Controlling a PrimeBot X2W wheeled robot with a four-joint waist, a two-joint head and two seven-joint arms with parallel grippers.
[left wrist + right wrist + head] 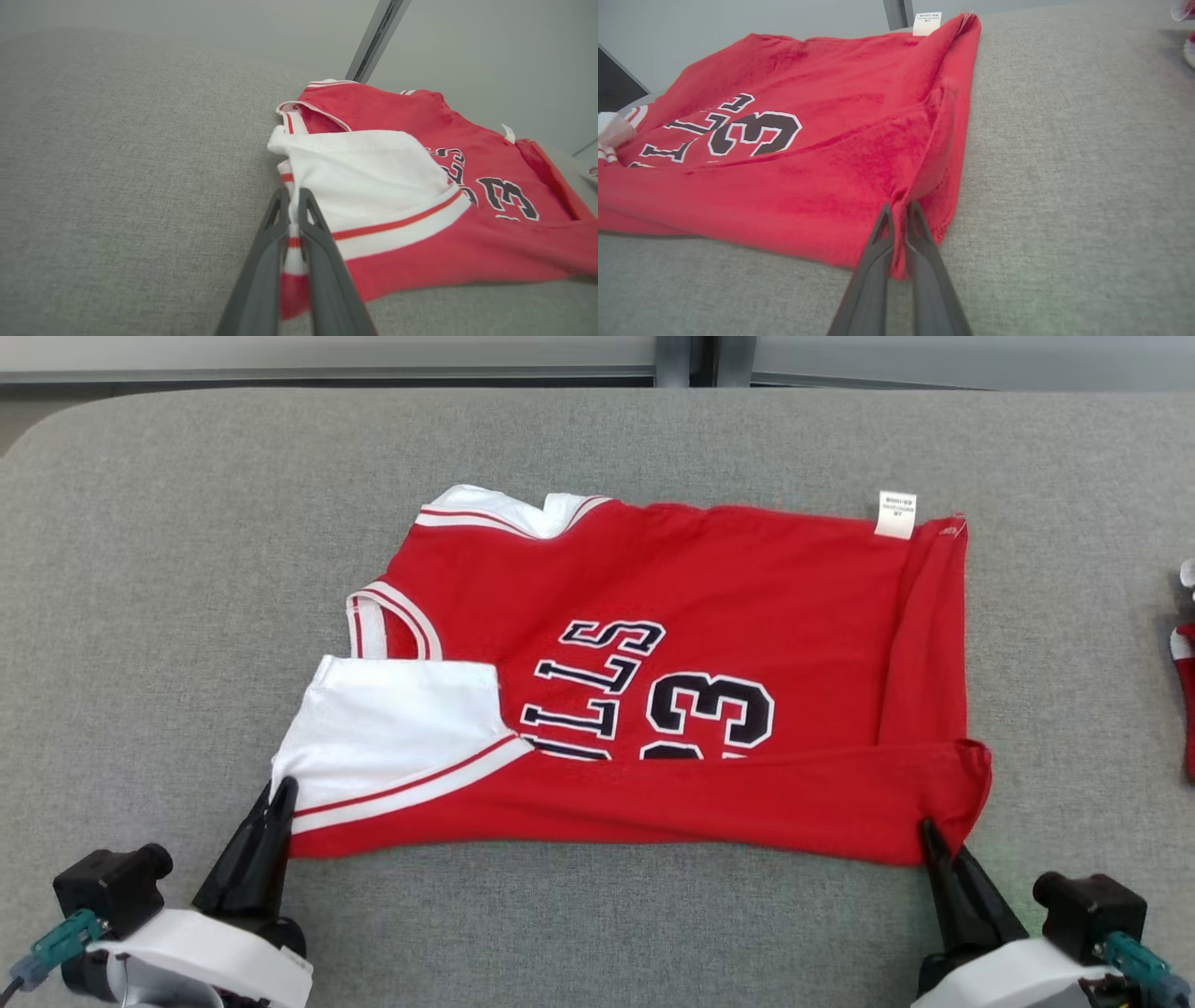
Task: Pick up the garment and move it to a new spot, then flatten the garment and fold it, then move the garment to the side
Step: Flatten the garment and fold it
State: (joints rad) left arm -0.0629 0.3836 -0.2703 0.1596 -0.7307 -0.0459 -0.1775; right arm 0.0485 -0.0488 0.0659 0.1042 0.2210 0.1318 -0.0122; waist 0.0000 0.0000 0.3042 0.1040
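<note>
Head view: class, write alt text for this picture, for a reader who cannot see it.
A red jersey lies partly folded on a grey table, its near edge turned over the black lettering. The left gripper pinches its near white-trimmed corner, the right gripper its near red corner.

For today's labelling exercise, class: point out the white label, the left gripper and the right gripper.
white label [896,513]: head view, centre of the tag.
left gripper [293,193]: left wrist view, between fingertips pinching the jersey [420,261].
right gripper [900,207]: right wrist view, between fingertips pinching the jersey.
</note>
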